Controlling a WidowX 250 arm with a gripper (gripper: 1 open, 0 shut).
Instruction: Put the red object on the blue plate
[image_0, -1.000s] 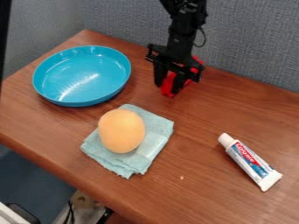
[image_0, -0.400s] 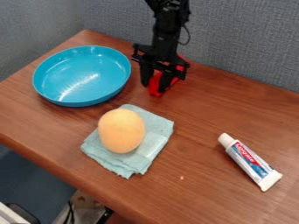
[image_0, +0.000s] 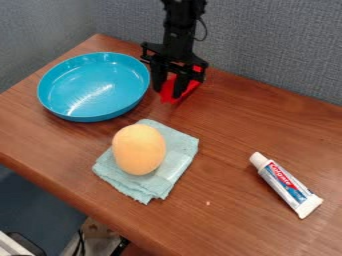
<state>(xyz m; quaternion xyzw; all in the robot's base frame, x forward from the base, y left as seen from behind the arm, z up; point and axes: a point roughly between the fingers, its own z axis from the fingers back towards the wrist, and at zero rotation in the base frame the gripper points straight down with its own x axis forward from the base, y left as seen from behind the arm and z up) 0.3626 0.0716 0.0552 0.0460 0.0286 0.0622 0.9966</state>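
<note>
A black robot gripper (image_0: 174, 84) points straight down near the far edge of the brown wooden surface (image_0: 254, 120), its two fingers closed around a small bright red plastic bar-shaped block (image_0: 175, 91), which hangs tilted between them with its lower end low over the wood; whether it touches the wood cannot be told. The block is just to the right of the round shallow turquoise-blue plastic plate (image_0: 91, 85), near its rim but not over it. Nearer the front lies a pale teal folded cloth (image_0: 150, 160) with a rounded orange egg-shaped object (image_0: 138, 149) resting on it. A white toothpaste tube with red marks (image_0: 287, 184) lies well apart at the right
</note>
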